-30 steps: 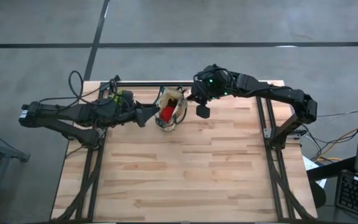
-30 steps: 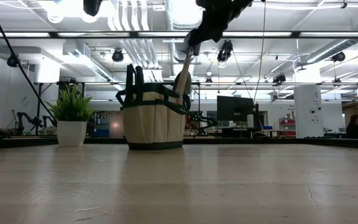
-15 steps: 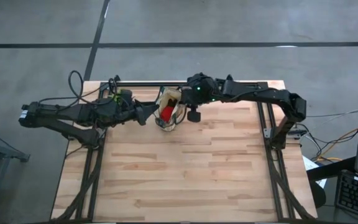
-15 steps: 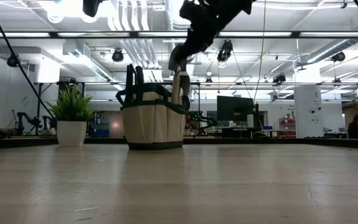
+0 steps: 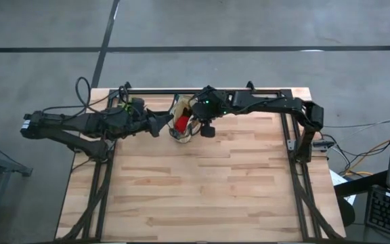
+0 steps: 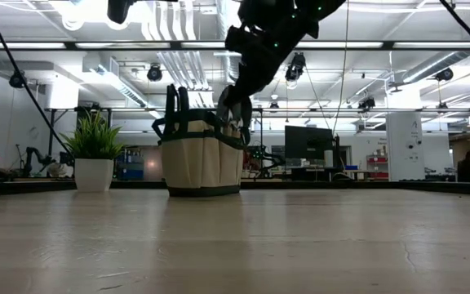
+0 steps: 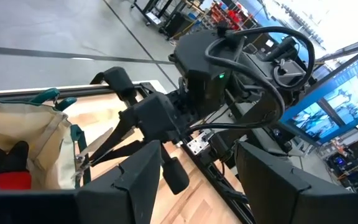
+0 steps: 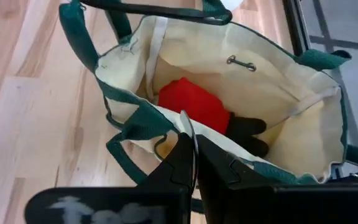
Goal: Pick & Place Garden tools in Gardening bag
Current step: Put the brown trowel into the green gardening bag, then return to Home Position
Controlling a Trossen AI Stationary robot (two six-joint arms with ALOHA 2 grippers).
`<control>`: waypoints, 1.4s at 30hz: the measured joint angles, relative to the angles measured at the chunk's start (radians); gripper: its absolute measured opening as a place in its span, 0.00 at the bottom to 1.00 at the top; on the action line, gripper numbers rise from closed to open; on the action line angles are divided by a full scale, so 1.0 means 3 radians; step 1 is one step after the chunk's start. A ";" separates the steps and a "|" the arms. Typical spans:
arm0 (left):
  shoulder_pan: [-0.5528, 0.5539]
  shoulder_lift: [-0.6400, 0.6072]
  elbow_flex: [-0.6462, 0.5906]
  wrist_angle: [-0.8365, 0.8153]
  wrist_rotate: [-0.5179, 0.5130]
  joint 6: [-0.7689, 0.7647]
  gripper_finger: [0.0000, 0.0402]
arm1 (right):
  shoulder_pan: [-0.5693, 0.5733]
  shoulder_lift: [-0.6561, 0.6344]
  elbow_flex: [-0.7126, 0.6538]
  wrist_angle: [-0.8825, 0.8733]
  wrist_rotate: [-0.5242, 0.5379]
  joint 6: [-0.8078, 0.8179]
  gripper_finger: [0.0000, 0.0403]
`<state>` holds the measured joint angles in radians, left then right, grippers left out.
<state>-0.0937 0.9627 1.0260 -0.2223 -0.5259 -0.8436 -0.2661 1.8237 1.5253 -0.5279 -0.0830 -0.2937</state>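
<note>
The gardening bag (image 5: 183, 124) is standing upright near the far edge of the wooden surface (image 5: 202, 183), its mouth open upward. Inside it, a red bulb-shaped item (image 8: 194, 104) is lying against the beige lining with a dark piece (image 8: 247, 128) just beside it; the same red shape is showing from above (image 5: 181, 123) and in the left wrist view (image 7: 2, 180). In the low view the bag (image 6: 201, 160) is sitting with its dark green trim and loop handles rising above the rim.

The right gripper (image 5: 196, 122) is hanging directly over the bag's right-hand rim, tilted downward. In the right wrist view its fingers (image 8: 180, 163) are nearly closed on a thin metal blade (image 8: 189, 127), one of the garden tools, which is pointing down at the bag's near wall. In the low view that gripper (image 6: 233, 104) is reaching down to the bag's top edge.

The left gripper (image 5: 160, 123) is held high just beside the bag's left side; whether its fingers are open or closed cannot be told.

A small potted plant (image 6: 94, 159) is standing to the left of the bag in the low view, apart from it.
</note>
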 joint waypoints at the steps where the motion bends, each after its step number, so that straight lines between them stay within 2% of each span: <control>1: 0.0000 0.0005 0.0000 -0.0008 -0.0001 0.0000 0.52 | 0.0000 0.0017 0.0000 0.0005 -0.0010 0.0009 0.02; 11: 0.0001 0.0034 0.0000 -0.0141 -0.0031 0.0005 0.52 | -0.0001 -0.0011 0.0009 -0.0072 -0.0116 0.0123 0.04; 15: 0.0001 0.0048 0.0000 -0.0149 -0.0053 0.0005 0.52 | -0.0001 -0.0014 0.0010 -0.0076 -0.0123 0.0262 0.14; 24: 0.0003 0.0105 -0.0003 -0.0283 -0.0248 0.0032 0.52 | -0.0001 -0.0132 0.0020 -0.0182 -0.0099 0.0459 0.43; 29: 0.0017 0.0138 -0.0012 -0.0371 -0.0414 0.0228 0.50 | -0.0001 -0.0373 0.0025 -0.0219 -0.0101 0.0636 0.49; 33: 0.0066 0.0160 -0.0069 -0.0368 -0.0354 0.0344 0.38 | -0.0005 -0.0600 0.0025 -0.0254 -0.0231 0.0774 0.42; 36: 0.0145 0.0177 -0.0120 -0.0328 -0.0173 0.0488 0.20 | -0.0022 -0.0778 0.0022 -0.0247 -0.0341 0.0877 0.29; 38: 0.0241 0.0191 -0.0173 -0.0195 -0.0012 0.0568 0.07 | -0.0058 -0.0875 0.0005 -0.0252 -0.0521 0.0892 0.16; 40: 0.0361 0.0198 -0.0254 0.0038 0.0235 0.0627 0.03 | -0.0114 -0.0953 -0.0017 -0.0255 -0.0779 0.0922 0.06; 42: 0.0476 0.0205 -0.0315 0.0329 0.0618 0.0771 0.02 | -0.0153 -0.1035 -0.0048 -0.0252 -0.0992 0.1002 0.04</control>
<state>0.0493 1.0241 0.9313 -0.1237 -0.3406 -0.6123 -0.3120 1.5131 1.5108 -0.6035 -0.3806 0.0068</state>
